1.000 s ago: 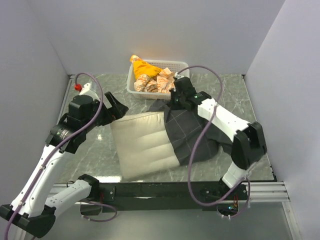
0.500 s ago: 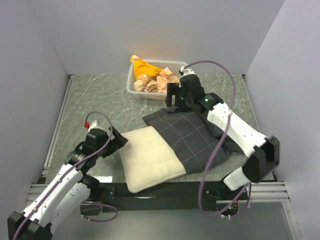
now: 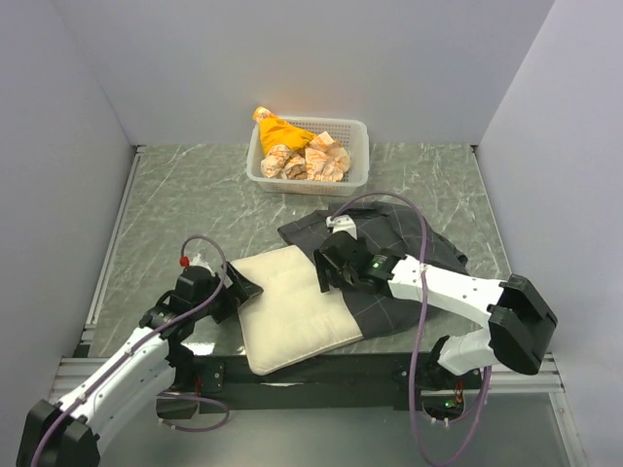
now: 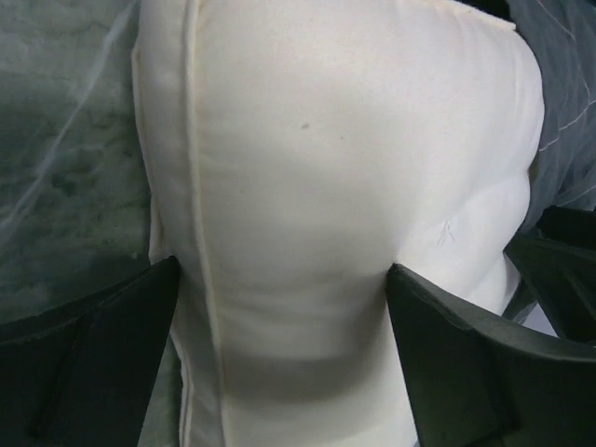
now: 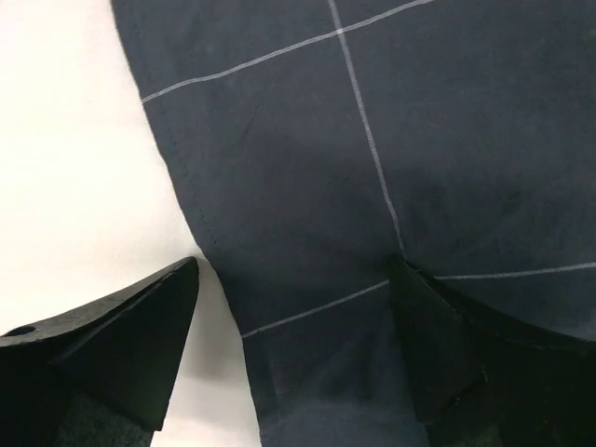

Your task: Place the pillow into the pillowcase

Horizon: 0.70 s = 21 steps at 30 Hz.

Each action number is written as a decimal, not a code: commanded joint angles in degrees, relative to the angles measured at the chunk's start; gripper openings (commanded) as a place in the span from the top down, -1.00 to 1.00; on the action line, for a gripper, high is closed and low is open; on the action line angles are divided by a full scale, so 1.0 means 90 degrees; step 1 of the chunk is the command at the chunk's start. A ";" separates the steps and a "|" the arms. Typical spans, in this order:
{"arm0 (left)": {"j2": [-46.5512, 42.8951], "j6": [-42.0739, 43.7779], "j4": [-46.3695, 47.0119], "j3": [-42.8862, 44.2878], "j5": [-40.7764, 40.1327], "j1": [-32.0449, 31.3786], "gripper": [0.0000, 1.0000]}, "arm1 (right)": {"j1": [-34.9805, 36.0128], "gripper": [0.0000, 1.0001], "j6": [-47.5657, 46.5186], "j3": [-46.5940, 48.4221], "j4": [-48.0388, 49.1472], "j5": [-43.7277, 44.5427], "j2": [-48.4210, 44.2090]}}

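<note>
right gripper (image 5: 293,266) and left gripper (image 4: 281,268) both stand wide apart; the pillowcase (image 3: 394,243) covers one end of the pillow (image 3: 287,304).

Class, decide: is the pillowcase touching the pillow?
Touching. The right wrist view shows the pillowcase hem lying directly on the pillow; the top view shows the same overlap.

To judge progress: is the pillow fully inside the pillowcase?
No. The pillowcase covers only one end of the pillow; the rest lies bare.
</note>
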 commanded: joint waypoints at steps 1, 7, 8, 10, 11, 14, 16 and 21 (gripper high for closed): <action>0.0732 -0.0045 0.0932 -0.0096 0.0196 -0.0082 -0.75 | -0.0007 -0.71 0.0142 0.0214 -0.0043 0.0867 0.0202; 0.1105 -0.0376 0.1393 0.0156 0.0011 -0.0140 0.98 | 0.0168 0.79 -0.0130 0.1734 -0.0707 0.0900 0.0574; 0.1135 -0.0580 0.1315 0.0274 -0.0231 -0.0150 0.98 | 0.0382 0.96 -0.0160 0.2134 -0.0891 0.0888 0.0661; 0.1116 -0.0815 0.1140 0.0498 -0.0505 -0.0170 0.98 | 0.1082 1.00 -0.0151 0.3559 -0.1224 0.0655 0.1197; 0.1077 -0.1077 0.1100 0.0741 -0.0652 -0.0228 0.99 | 0.1348 1.00 -0.0151 0.4028 -0.1438 0.0586 0.1422; 0.0940 -0.1343 0.0983 0.1299 -0.1199 -0.0432 0.99 | 0.2179 1.00 -0.0102 0.5514 -0.1877 0.0623 0.2340; 0.0978 -0.1344 0.0652 0.1660 -0.1745 -0.0550 0.98 | 0.2278 1.00 -0.0025 0.5674 -0.1899 0.0663 0.2654; 0.0949 -0.1217 0.0123 0.1994 -0.2323 -0.0619 0.98 | 0.1625 0.91 0.0200 0.3901 -0.1011 0.0419 0.1857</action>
